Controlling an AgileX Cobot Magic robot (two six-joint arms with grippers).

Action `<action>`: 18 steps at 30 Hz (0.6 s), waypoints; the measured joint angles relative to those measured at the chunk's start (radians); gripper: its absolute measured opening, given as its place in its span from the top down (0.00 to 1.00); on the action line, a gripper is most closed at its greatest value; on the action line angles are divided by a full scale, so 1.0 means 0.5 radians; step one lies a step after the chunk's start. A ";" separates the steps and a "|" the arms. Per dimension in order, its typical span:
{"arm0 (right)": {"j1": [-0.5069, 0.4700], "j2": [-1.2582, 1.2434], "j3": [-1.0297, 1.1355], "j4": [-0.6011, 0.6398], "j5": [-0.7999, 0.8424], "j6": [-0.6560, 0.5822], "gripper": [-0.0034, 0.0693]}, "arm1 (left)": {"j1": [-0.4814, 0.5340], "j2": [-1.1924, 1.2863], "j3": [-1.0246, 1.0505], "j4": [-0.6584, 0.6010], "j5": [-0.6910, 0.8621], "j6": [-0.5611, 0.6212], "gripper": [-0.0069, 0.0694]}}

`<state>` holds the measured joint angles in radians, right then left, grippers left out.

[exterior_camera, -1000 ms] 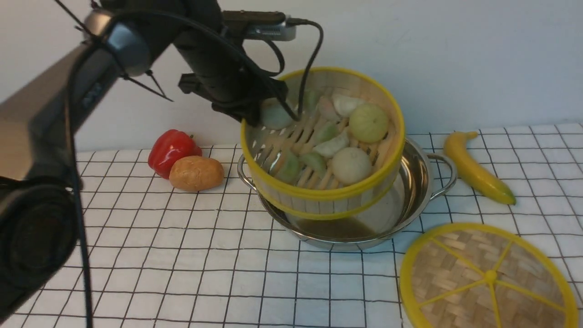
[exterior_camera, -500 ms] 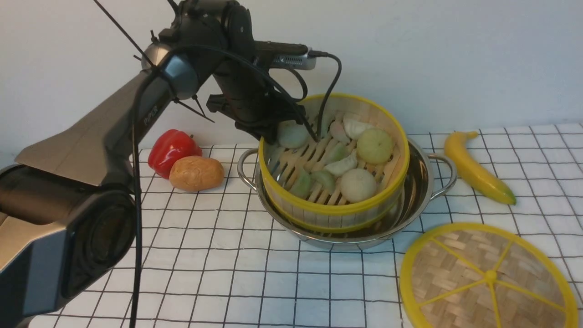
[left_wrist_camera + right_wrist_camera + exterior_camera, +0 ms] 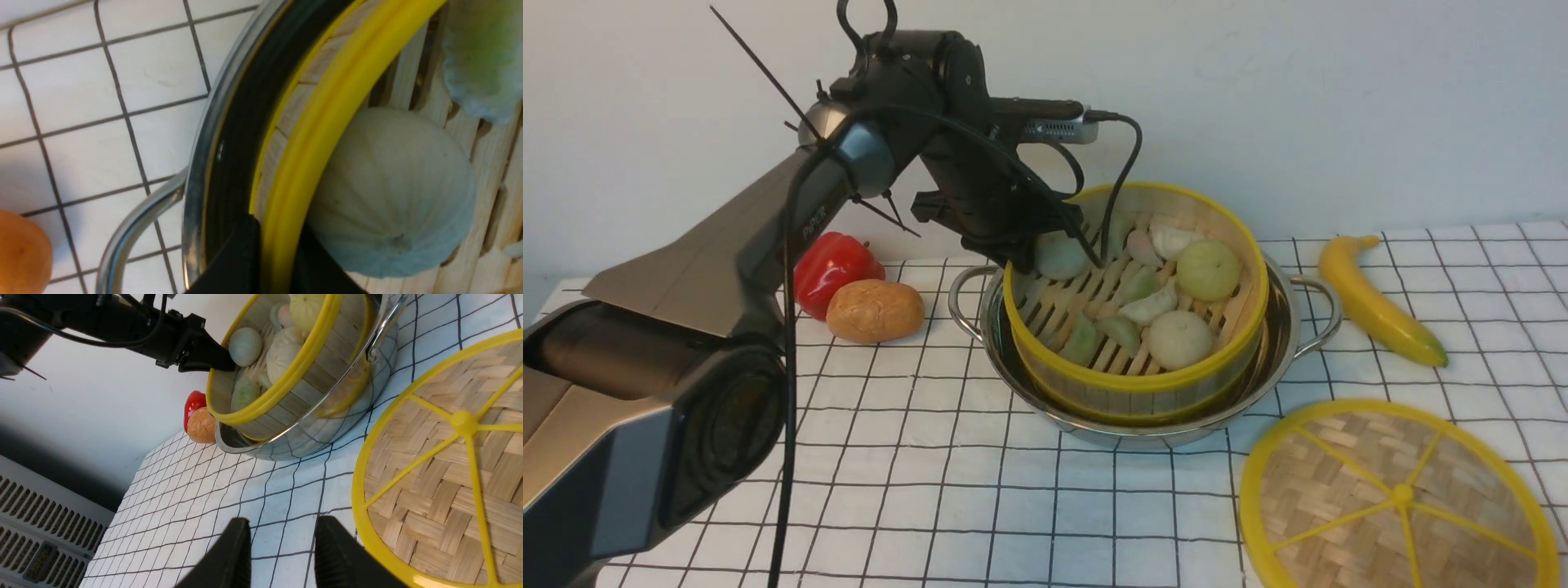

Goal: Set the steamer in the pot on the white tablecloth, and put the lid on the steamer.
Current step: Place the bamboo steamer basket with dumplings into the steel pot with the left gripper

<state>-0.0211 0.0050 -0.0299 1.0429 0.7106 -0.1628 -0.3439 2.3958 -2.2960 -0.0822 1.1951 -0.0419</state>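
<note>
Nearest, the right pincer (image 3: pixel 282 547) hovers over the white tablecloth (image 3: pixel 915 457) with its jaws apart and empty. It is just beside the lid (image 3: pixel 1401 494), whose near edge is cut off. The left arm (image 3: pixel 768 212) reaches forward. The left pincer (image 3: pixel 278 261) is clamped on the left rim of the steamer (image 3: pixel 1135 384), which sits inside the pot (image 3: pixel 1258 359). The pot's floor is hidden.

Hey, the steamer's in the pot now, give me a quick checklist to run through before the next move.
1. The steamer sits inside the pot: ok.
2. Its base flat on the pot floor: cannot tell.
3. The left fingers off the steamer rim: not ok, they pinch it.
4. The right fingers open and empty: ok.
5. The lid lying free on the tablecloth: ok.
</note>
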 joint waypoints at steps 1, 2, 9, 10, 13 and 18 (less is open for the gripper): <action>0.000 0.000 0.000 0.000 0.000 0.000 0.62 | 0.000 0.002 0.000 0.000 -0.007 0.000 0.84; 0.000 0.000 0.000 0.000 0.000 0.000 0.62 | 0.000 0.002 0.000 0.000 -0.011 0.000 0.84; 0.000 0.000 0.000 0.000 0.002 0.000 0.62 | 0.000 0.028 -0.002 -0.004 -0.038 0.000 0.84; 0.000 0.000 0.000 0.000 0.002 0.000 0.62 | 0.000 0.042 -0.002 -0.004 -0.038 0.000 0.84; 0.000 0.000 0.000 0.000 0.002 0.000 0.62 | 0.000 0.066 -0.002 -0.004 -0.039 0.000 0.84; 0.000 0.000 0.000 0.000 0.002 0.000 0.62 | 0.000 0.087 -0.002 0.000 -0.046 0.000 0.84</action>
<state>-0.0211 0.0050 -0.0299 1.0429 0.7114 -0.1628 -0.3439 2.4393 -2.2969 -0.0821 1.1724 -0.0419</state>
